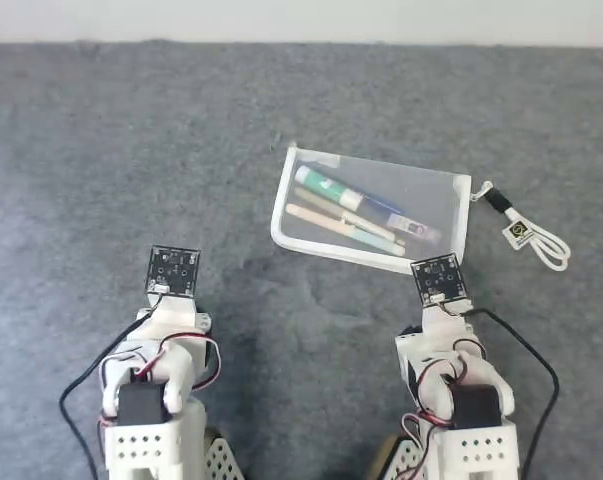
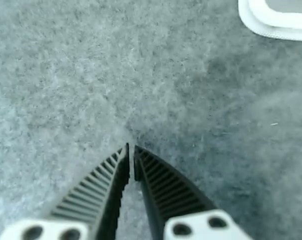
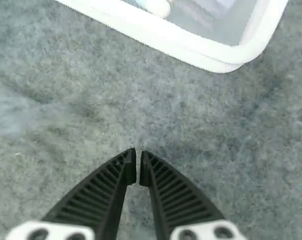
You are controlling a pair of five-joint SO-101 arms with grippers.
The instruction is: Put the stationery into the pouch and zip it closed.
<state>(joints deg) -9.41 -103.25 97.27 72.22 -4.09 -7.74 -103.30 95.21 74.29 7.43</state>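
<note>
Left gripper (image 2: 130, 148) closed, empty | right gripper (image 3: 137, 152) closed, empty | pouch (image 1: 443, 196) holds stationery (image 1: 331, 189), hazy through its translucent wall

Translucent white-edged pouch (image 1: 373, 212) lies flat, stationery (image 1: 351, 210) inside.

The table (image 1: 181, 130) is covered in grey cloth, matt and fuzzy like felt, with a mottled nap. The pouch (image 1: 436, 195) is frosted see-through plastic, smooth with a soft sheen, and its white edging looks smooth and matt. The stationery (image 1: 346, 195) inside looks like smooth, slightly glossy plastic. At the pouch's three o'clock lies a strap (image 1: 541, 245), a smooth white cord with a black end. The left gripper (image 2: 130, 148) and the right gripper (image 3: 137, 152) have matt black plastic fingers (image 2: 108, 182), ribbed, on white plastic mounts.
</note>
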